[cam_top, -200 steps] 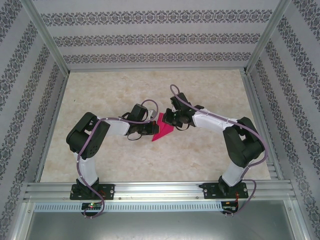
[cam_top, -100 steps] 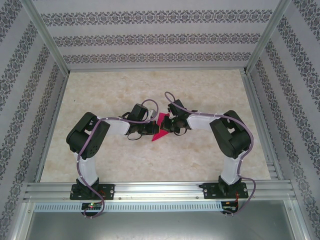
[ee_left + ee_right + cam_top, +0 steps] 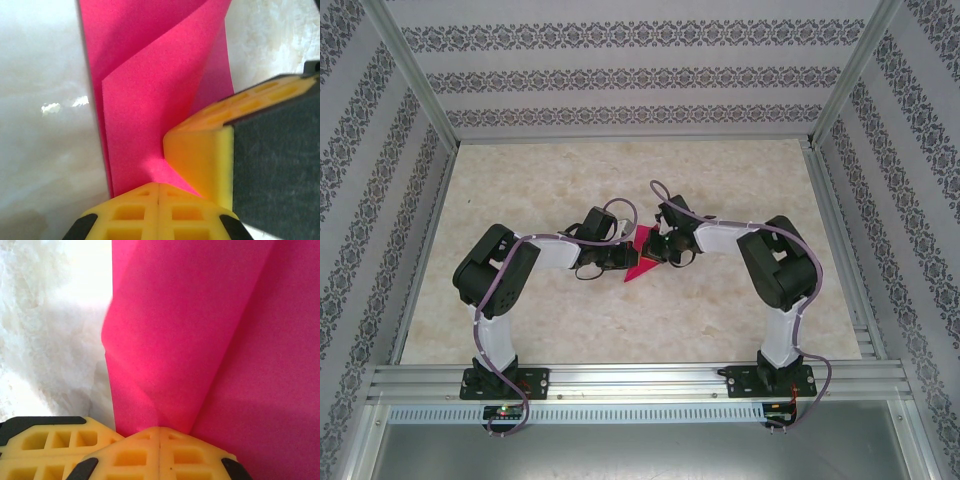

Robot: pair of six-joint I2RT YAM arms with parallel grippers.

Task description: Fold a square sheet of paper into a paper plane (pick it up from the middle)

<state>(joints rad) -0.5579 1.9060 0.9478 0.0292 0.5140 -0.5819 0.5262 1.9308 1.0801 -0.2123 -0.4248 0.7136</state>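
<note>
a pale marbled tabletop spreads beneath the left gripper and right gripper. patterned wallpaper panels stand well beyond and to either side of them, edged by aluminium frame posts. a slotted metal rail runs along the near edge of the table.

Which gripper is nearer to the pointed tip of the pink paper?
The left gripper: the tip of the pink paper lies on its side; the right gripper grips the wider part.
</note>
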